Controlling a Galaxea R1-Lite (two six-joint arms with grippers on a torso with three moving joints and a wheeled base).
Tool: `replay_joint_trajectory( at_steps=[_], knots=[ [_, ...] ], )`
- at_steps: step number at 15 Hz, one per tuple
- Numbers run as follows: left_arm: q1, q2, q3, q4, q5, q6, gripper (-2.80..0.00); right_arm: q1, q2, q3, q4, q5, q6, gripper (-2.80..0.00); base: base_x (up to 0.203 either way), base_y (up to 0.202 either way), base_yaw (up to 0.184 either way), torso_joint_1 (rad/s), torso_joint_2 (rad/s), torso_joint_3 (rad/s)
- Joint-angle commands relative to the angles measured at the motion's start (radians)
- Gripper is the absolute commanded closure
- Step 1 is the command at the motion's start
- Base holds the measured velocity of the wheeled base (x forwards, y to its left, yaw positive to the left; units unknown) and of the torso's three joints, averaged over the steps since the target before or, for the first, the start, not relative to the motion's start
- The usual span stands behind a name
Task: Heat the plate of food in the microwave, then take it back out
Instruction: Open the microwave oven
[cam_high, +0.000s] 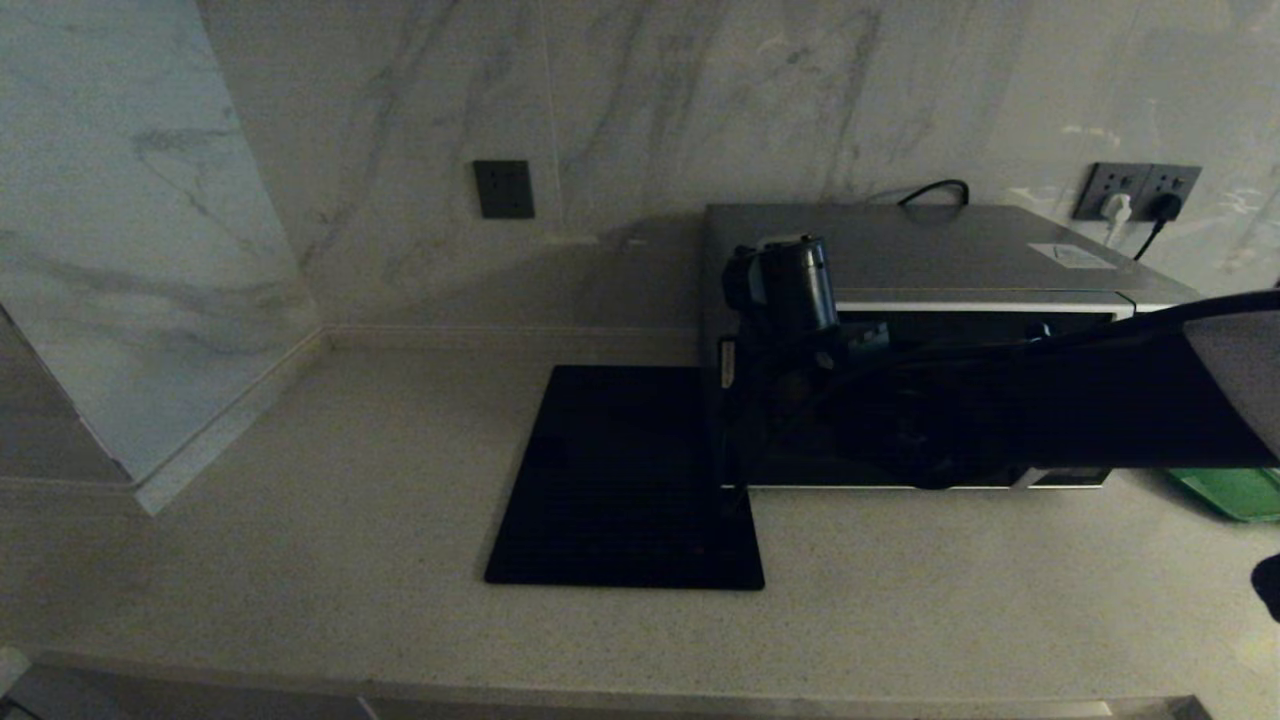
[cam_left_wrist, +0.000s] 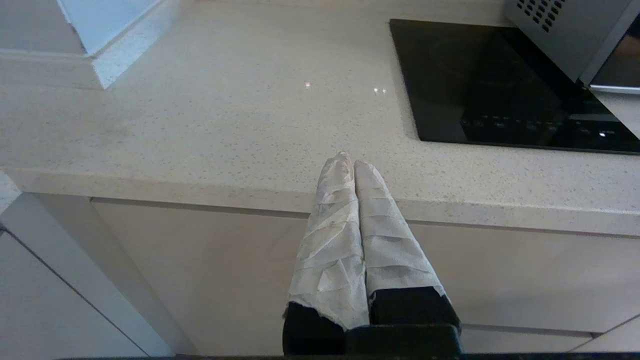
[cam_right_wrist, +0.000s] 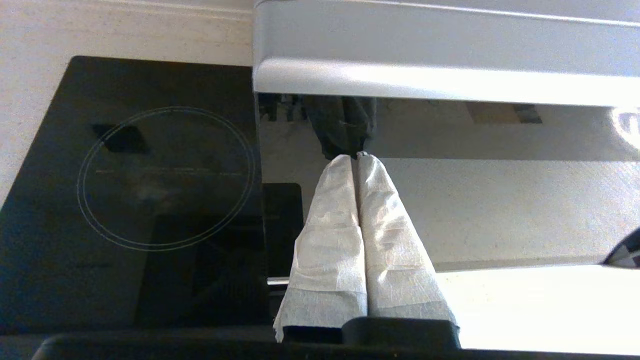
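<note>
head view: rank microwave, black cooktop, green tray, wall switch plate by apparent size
1. microwave, partly hidden by the right arm
2. black cooktop
3. green tray, cut off at the frame edge, true extent unsure
4. wall switch plate

i see a flat black glass cooktop (cam_high: 625, 480) lying on the speckled pale counter (cam_high: 300, 520), with a thin ring (cam_right_wrist: 165, 177) marked on its surface. a green tray (cam_high: 1235, 492) shows at the counter's right edge. two plugs sit in the wall socket (cam_high: 1140, 192); another dark socket (cam_high: 503, 189) sits further left.
</note>
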Motion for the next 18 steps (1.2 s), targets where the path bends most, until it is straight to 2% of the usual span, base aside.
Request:
replay_joint_trajectory(
  at_steps=[1,6,8,10,13,15,18],
  knots=[
    [0.0,0.0,0.0,0.0,0.0,-0.001,0.0,0.002,-0.108,0.074,0.004,-0.007,0.0,0.0,0.0,0.0,0.0,0.0,0.0,0.0],
    [0.0,0.0,0.0,0.0,0.0,-0.001,0.0,0.002,-0.479,0.312,0.008,-0.009,-0.037,0.0,0.0,0.0,0.0,0.0,0.0,0.0],
    [0.0,0.0,0.0,0.0,0.0,-0.001,0.0,-0.042,-0.644,0.372,0.034,-0.008,-0.075,0.0,0.0,0.0,0.0,0.0,0.0,0.0],
    [0.0,0.0,0.0,0.0,0.0,-0.001,0.0,-0.17,-0.822,0.403,0.103,0.014,-0.123,0.0,0.0,0.0,0.0,0.0,0.0,0.0],
    [0.0,0.0,0.0,0.0,0.0,-0.001,0.0,-0.413,-1.098,0.419,0.267,0.124,-0.191,0.0,0.0,0.0,0.0,0.0,0.0,0.0],
    [0.0,0.0,0.0,0.0,0.0,0.001,0.0,-0.49,-1.288,0.432,0.39,0.181,-0.212,0.0,0.0,0.0,0.0,0.0,0.0,0.0],
    [0.0,0.0,0.0,0.0,0.0,0.0,0.0,-0.577,-1.572,0.514,0.559,0.222,-0.224,0.0,0.0,0.0,0.0,0.0,0.0,0.0]
  ],
)
